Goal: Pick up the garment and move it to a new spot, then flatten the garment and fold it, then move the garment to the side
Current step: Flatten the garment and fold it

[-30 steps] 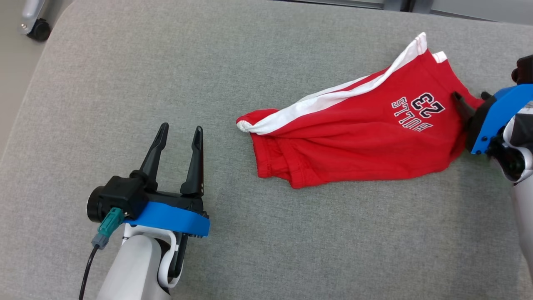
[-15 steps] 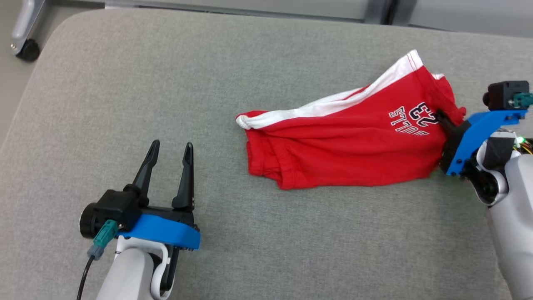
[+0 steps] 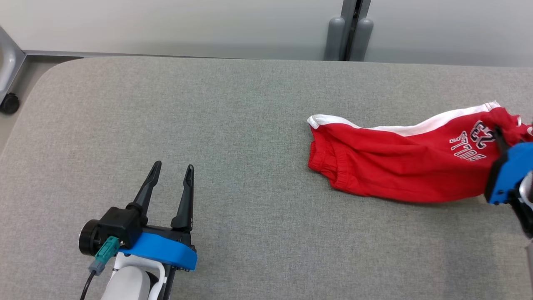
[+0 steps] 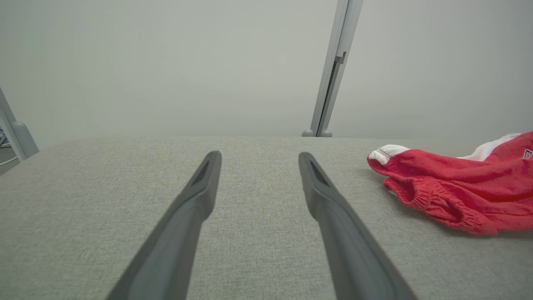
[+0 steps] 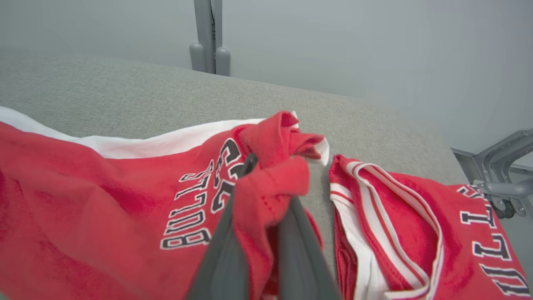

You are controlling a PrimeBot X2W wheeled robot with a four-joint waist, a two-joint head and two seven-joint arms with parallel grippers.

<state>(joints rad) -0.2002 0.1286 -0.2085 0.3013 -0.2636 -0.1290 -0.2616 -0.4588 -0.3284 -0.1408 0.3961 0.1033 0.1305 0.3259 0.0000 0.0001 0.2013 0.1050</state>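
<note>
Nearest, the left gripper (image 3: pixel 173 166) holds its fingers spread and empty. The right gripper (image 5: pixel 266 183) pinches a bunched hem of the red Bulls shorts (image 3: pixel 399 166), which lie at the right of the counter (image 3: pixel 250 104). Dragging could pull that small pinch free, or snag the neighbouring red garment (image 5: pixel 416 225).

"BULLS" and a partly hidden "23" — dark, white-edged lettering on the red garment (image 5: pixel 83 183)

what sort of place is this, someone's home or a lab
Likely a lab or test room, not a home: a grey fabric-covered table, bare pale wall panels joined by a grey metal post, and a wheeled metal frame at the side.
</note>
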